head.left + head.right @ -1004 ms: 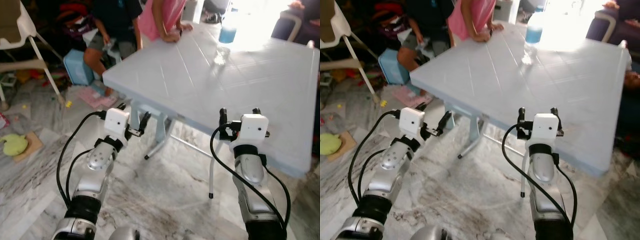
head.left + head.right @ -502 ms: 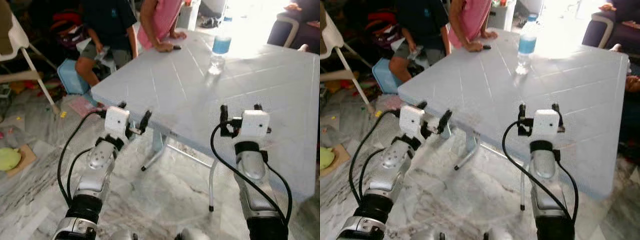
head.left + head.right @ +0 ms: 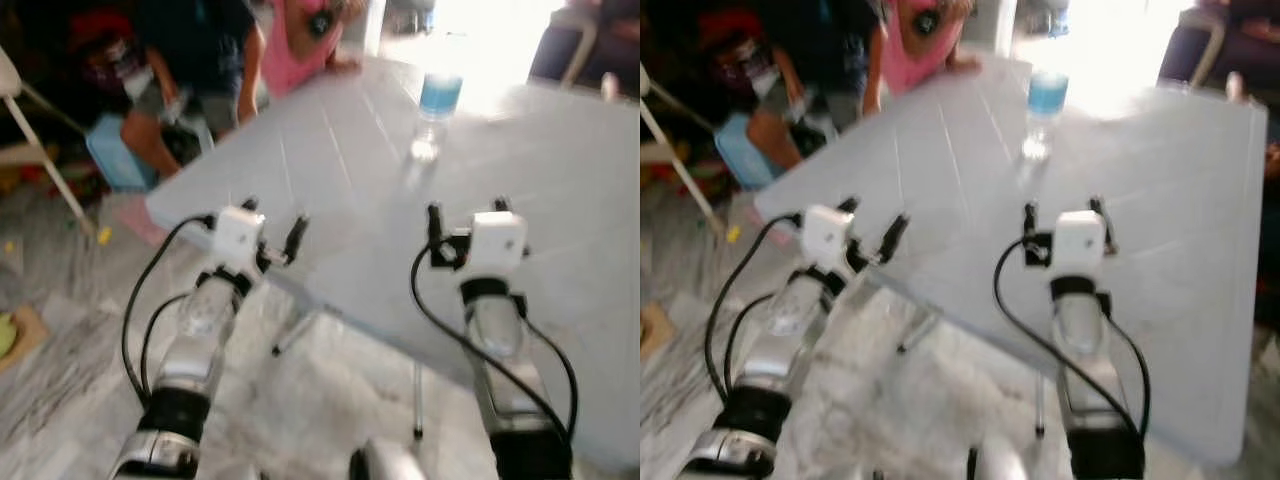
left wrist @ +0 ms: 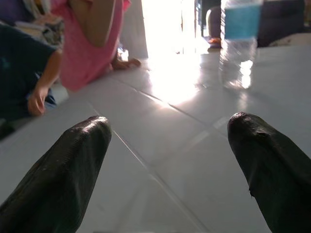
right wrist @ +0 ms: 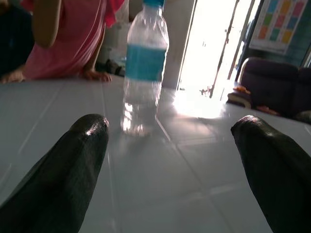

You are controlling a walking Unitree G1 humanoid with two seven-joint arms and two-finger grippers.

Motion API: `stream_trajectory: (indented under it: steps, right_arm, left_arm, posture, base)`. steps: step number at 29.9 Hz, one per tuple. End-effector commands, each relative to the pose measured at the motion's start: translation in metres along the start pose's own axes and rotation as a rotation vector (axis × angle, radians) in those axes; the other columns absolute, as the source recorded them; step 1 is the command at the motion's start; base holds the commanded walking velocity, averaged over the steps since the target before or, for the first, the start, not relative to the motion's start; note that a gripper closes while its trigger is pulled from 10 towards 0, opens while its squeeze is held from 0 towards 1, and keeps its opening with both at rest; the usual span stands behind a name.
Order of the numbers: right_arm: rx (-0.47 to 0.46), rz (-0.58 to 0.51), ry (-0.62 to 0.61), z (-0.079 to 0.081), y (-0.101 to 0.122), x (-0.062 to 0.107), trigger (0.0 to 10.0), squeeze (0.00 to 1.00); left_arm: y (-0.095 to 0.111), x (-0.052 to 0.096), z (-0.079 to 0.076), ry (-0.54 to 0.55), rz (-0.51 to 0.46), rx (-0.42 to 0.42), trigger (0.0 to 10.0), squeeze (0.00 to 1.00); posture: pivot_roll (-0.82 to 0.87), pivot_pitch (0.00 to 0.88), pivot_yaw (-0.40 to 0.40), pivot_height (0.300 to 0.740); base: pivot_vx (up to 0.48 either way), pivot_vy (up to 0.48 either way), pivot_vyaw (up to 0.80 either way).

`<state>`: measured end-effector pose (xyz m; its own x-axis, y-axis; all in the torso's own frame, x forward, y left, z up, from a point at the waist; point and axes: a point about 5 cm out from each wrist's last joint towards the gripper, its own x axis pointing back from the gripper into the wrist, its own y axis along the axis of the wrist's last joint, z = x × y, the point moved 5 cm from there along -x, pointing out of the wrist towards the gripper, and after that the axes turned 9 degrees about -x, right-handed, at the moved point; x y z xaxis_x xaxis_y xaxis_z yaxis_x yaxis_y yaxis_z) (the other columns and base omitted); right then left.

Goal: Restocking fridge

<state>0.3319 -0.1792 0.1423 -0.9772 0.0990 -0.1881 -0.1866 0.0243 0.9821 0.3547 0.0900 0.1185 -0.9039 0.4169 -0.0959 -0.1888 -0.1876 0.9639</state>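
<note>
- A pale grey plastic table [image 3: 330, 140] is seen across the middle and right of the head views, which are somewhat blurred.
- A clear water bottle [image 3: 432, 112] with a blue label is stood upright on the table, in the upper middle of the frame, near the far edge and in front of strong light from a doorway.
- The left gripper [image 3: 272, 222] is held in the left middle of the frame, well above the near edge of the table; its two black fingers [image 4: 63, 179] are spread wide apart and nothing is held between them.
- The right gripper [image 3: 465, 208] is held in the right middle of the frame, above the table top; its fingers [image 5: 63, 170] are also spread wide apart and nothing is gripped.
- In the right wrist view the bottle [image 5: 143, 68] is seen ahead of the fingers, well apart from them.
- A person in a pink top [image 3: 295, 45] is leaned on the far edge of the table at the upper left, with a hand [image 4: 125, 63] laid on it.
- A second person in dark clothes [image 3: 190, 50] is seated beside, at the upper left.
- A marble floor [image 3: 70, 380] is seen at the lower left.
</note>
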Motion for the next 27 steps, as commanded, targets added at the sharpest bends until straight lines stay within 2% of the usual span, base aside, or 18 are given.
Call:
stream_trajectory:
  steps: [1, 6, 12, 18, 23, 27]
  right_arm:
    - [-0.015, -0.022, 0.019, 0.009, 0.007, -0.002, 10.0, 0.00]
    - [-0.008, -0.030, 0.017, 0.007, 0.009, -0.004, 10.0, 0.00]
    - [0.005, -0.037, 0.031, 0.010, 0.010, -0.004, 10.0, 0.00]
    - [-0.003, -0.057, 0.039, 0.012, 0.018, -0.010, 10.0, 0.00]
    - [0.021, -0.109, 0.037, 0.001, 0.042, -0.033, 10.0, 0.00]
    - [0.034, -0.121, 0.023, -0.009, 0.051, -0.045, 10.0, 0.00]
  left_arm:
    - [-0.003, 0.004, 0.009, 0.021, 0.018, 0.001, 10.0, 0.00]
    - [0.000, 0.003, 0.009, 0.021, 0.001, -0.031, 10.0, 0.00]
    - [-0.001, 0.004, 0.011, 0.029, 0.009, -0.026, 10.0, 0.00]
    - [-0.001, 0.006, 0.011, 0.033, 0.006, -0.025, 10.0, 0.00]
    - [-0.002, 0.010, 0.013, 0.034, 0.012, -0.030, 10.0, 0.00]
    - [-0.001, 0.012, 0.016, 0.037, 0.012, -0.034, 10.0, 0.00]
  posture:
    - [-0.07, 0.069, 0.024, 0.740]
    - [-0.07, 0.068, 0.024, 0.740]
    - [-0.06, 0.065, 0.024, 0.740]
    - [-0.06, 0.066, 0.025, 0.740]
    - [-0.04, 0.078, 0.034, 0.740]
    - [-0.04, 0.089, 0.041, 0.740]
  base:
    - [0.416, 0.000, 0.00]
    - [0.395, 0.274, 0.00]
    - [0.292, 0.000, 0.00]
    - [0.000, 0.000, 0.00]
    - [0.000, 0.000, 0.00]
    - [0.000, 0.000, 0.00]
